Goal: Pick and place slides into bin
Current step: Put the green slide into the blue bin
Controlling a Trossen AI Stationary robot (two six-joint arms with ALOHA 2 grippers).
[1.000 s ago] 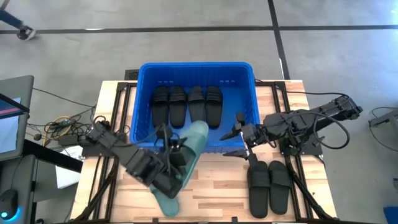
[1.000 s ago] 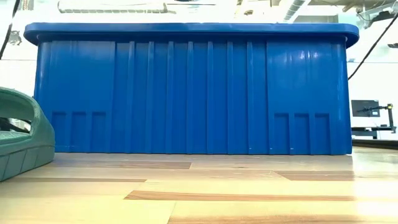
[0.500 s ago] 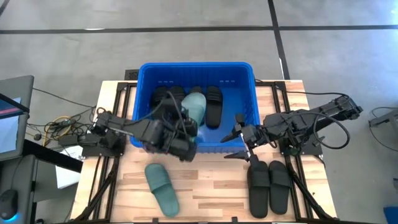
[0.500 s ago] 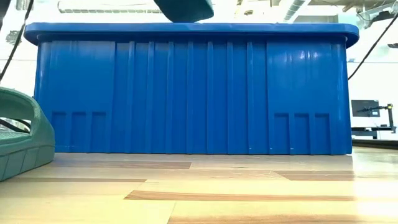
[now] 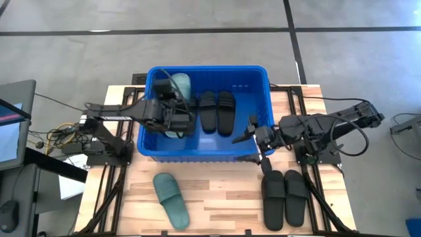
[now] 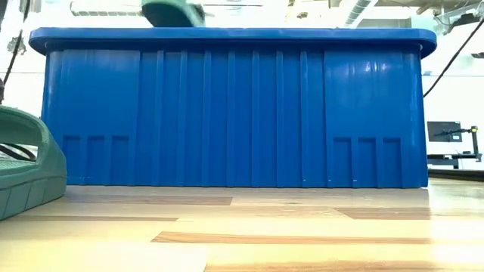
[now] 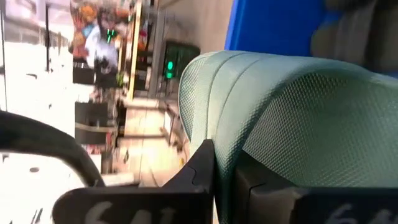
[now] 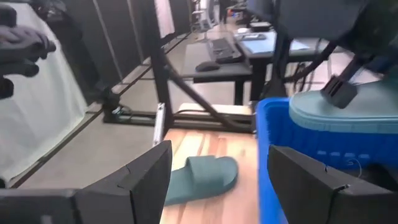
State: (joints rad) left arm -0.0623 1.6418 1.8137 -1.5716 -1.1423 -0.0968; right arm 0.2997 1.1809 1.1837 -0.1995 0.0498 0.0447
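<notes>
The blue bin (image 5: 150,141) stands at the table's far middle, with two black slides (image 5: 217,112) lying flat inside; others are hidden under my left arm. My left gripper (image 5: 176,110) is over the bin's left part, shut on a sage green slide (image 5: 179,85), which shows above the rim in the low view (image 6: 172,10). A second green slide (image 5: 171,199) lies flat on the table's near left. Two black slides (image 5: 284,197) lie side by side at the near right. My right gripper (image 5: 254,139) is open and empty by the bin's near right corner. My left gripper pinches the green slide between its two fingers at the end nearest the gripper (image 7: 226,163); whether that is strap or sole I cannot tell. The fingers reach about level from the table's left side. The slide sticks out toward the bin's far wall, lifted clear, above the rim.
The bin's walls (image 6: 234,106) stand high above the wooden tabletop (image 5: 217,197). Cables and a screen (image 5: 16,131) lie off the table's left. Bare wood shows between the green slide and the black pair.
My left gripper has gone from the table's near left toward the far edge, over the bin's near wall, carrying one green slide lifted clear to above the bin's far left part. The other green slide stayed on the table.
</notes>
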